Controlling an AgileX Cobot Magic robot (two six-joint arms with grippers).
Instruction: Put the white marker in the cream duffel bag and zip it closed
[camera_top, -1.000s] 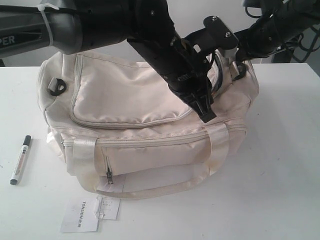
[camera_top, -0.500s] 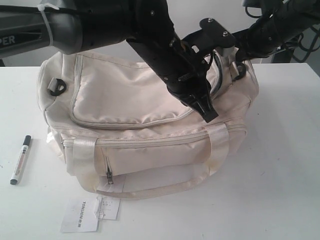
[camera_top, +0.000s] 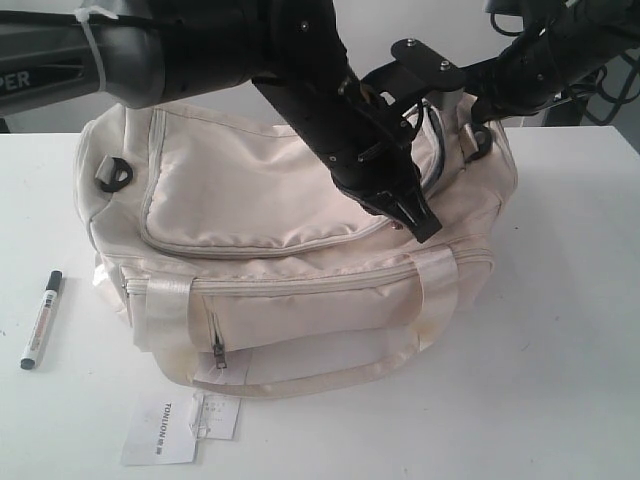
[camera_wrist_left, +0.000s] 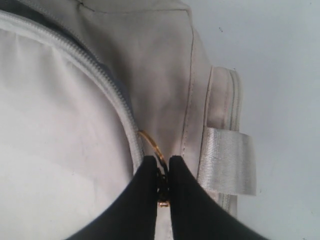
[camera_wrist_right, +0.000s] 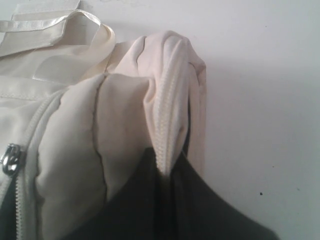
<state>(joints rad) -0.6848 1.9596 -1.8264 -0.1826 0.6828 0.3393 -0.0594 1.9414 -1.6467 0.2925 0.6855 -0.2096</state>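
White tabletop (camera_top: 560, 330) fills the scene, with the cream duffel bag (camera_top: 250, 190) sitting at its middle. A white paper hangtag (camera_top: 160, 435) lies flat on the table just in front of the bag, and its printed word reads "TONLION"; the smaller print beside it is too fine to read. The letters "PER" show in white on the left arm (camera_top: 120, 55) at the edge of the exterior view. The white marker (camera_top: 40, 320) lies on the table to the left of the bag, apart from it, black cap pointing away from the camera; the print on its barrel cannot be read.

The left arm slants down across the top of the bag toward its right side. The left gripper (camera_wrist_left: 162, 175) has its fingers pressed together on the brass-coloured zip pull (camera_wrist_left: 152, 145) of the curved top zip. The right gripper (camera_wrist_right: 167, 167), at the bag's right end, pinches a raised fold of cream fabric and zip tape.
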